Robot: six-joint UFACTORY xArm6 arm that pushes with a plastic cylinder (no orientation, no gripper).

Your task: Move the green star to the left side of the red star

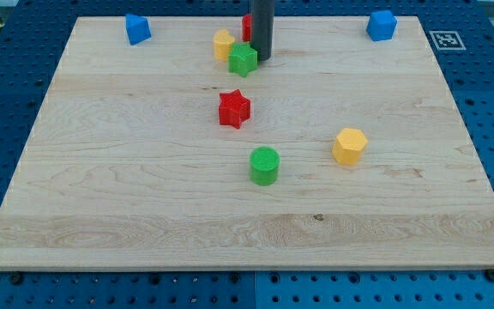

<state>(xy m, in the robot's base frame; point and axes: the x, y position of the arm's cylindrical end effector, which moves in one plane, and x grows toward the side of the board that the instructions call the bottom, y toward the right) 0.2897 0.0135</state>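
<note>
One green star sits above the red star, my tip touching its right edge. No jaws here, just a rod. Light, rigid plastic probably slides easily; I'd push a flat flank.

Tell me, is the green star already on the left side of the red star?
No. The green star sits toward the view's top from the red star, beside my tip.

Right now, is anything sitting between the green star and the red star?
No. In the camera view, only bare wood lies between the green star and the red star. My tip touches the green star's right side.
</note>
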